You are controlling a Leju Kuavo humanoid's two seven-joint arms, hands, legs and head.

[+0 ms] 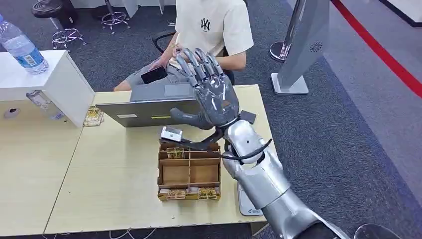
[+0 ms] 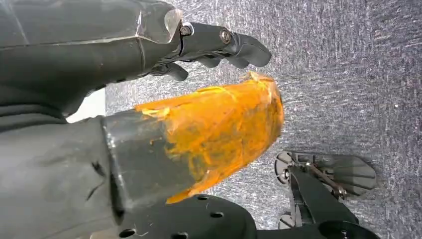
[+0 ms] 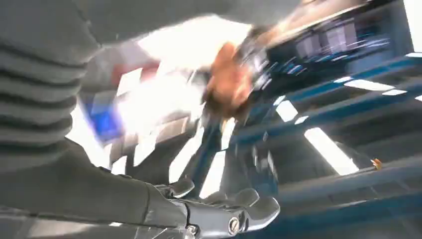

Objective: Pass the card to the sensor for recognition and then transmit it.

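My right hand [image 1: 211, 92] is raised high over the far side of the table [image 1: 114, 174], fingers spread and pointing up toward a seated person [image 1: 211, 30]. I see no card in it. The right wrist view is blurred, with my right hand's fingers [image 3: 234, 211] apart against ceiling lights. A wooden card box [image 1: 189, 172] with several compartments holds gold-patterned cards below the hand. A small white-grey device [image 1: 171, 133] lies at its far edge. My left hand [image 2: 189, 109] hangs over the carpet, its thumb wrapped in orange tape, holding nothing.
A grey laptop [image 1: 149, 107] stands between the box and the person, who holds a phone [image 1: 154, 74]. A flat white pad [image 1: 247, 201] lies beside my right forearm. A dark flat item [image 1: 247, 117] lies near the wrist. A white box with a water bottle [image 1: 20, 47] stands far left.
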